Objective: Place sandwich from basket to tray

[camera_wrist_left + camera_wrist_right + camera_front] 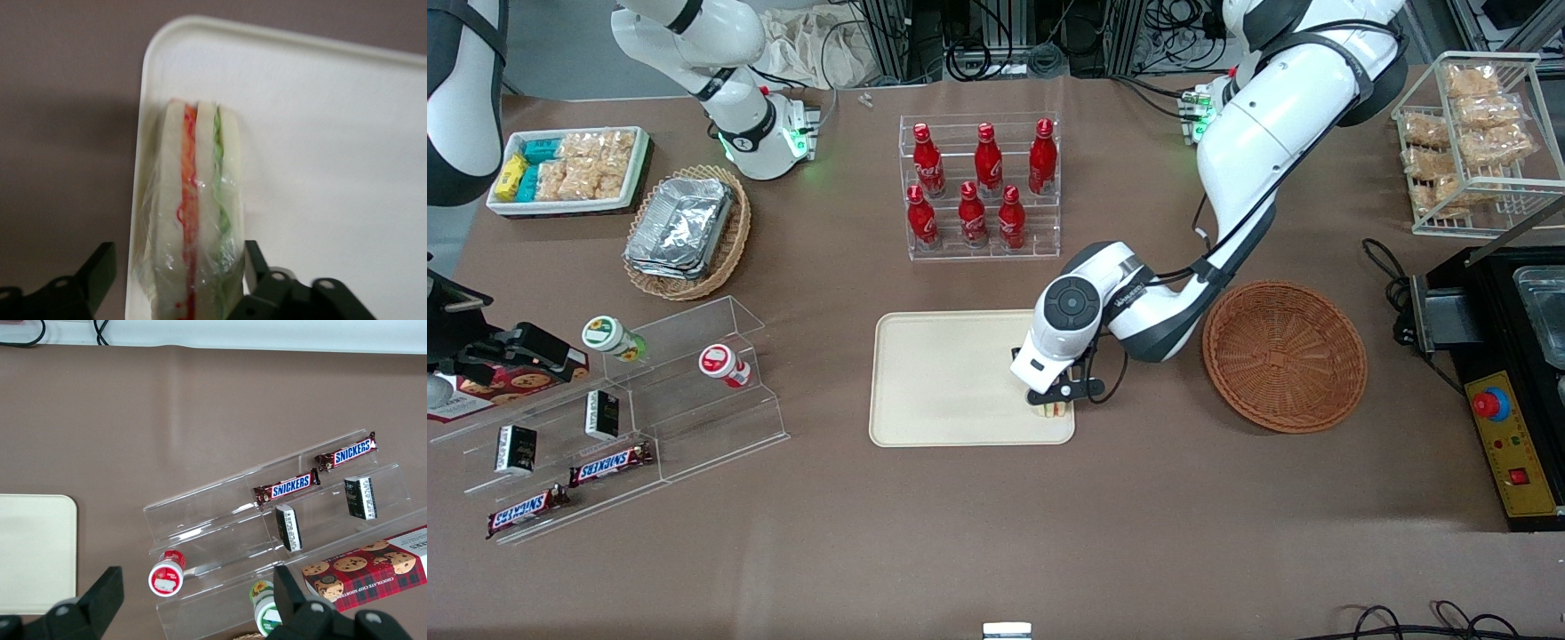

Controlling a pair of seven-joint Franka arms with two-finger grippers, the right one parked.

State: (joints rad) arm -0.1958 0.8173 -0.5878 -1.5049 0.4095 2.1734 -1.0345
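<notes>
The sandwich [1051,410] stands on edge on the cream tray [951,373], in the tray's corner nearest the front camera on the basket's side. In the left wrist view the sandwich [197,200] is wrapped in clear film and rests on the tray [320,133] close to its rim. My left gripper [1054,400] hangs low over it, and in the wrist view the gripper [179,257] is open. One finger [100,267] stands apart from the sandwich and the other finger [257,263] is close against it. The round reddish-brown basket [1285,356] beside the tray holds nothing.
A clear rack of red bottles [983,187] stands farther from the front camera than the tray. An acrylic shelf with snacks [649,400], a tan basket of foil containers [689,231] and a white bin [569,169] lie toward the parked arm's end. A wire rack of crackers [1476,133] and a black machine [1512,356] lie toward the working arm's end.
</notes>
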